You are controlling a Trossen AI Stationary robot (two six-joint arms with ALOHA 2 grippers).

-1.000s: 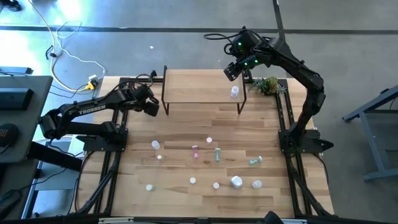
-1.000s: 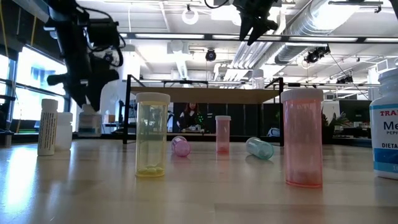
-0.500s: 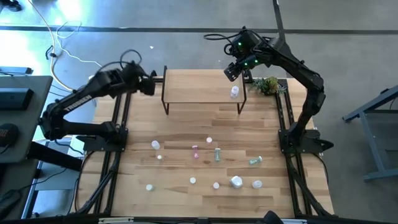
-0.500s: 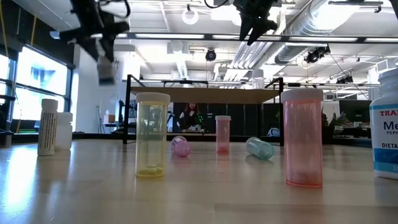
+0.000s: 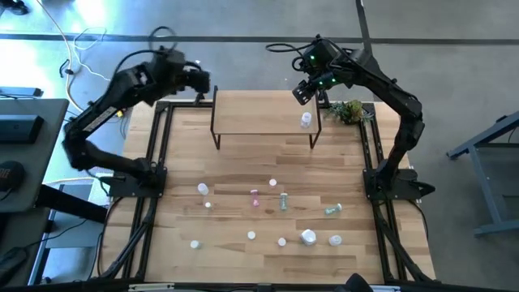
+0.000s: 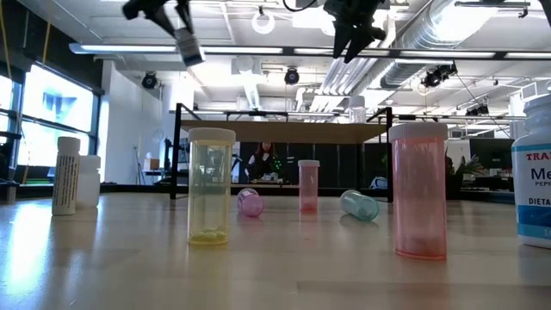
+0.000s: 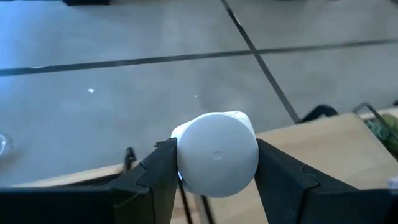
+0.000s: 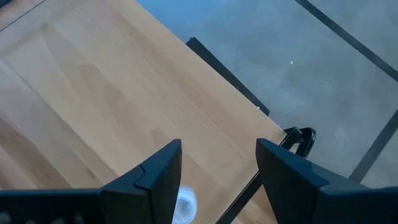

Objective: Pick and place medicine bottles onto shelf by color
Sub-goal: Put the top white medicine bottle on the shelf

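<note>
left pincer: clamped on white bottle, swung from bench up to shelf left end, upper left; placement pending. right pincer: apart, empty, above shelf's right end.

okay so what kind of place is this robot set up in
Probably a lab or industrial workspace: exposed silver ducting and strip lights overhead, bare grey concrete floor around the wooden table, and loose cables on the floor.
</note>
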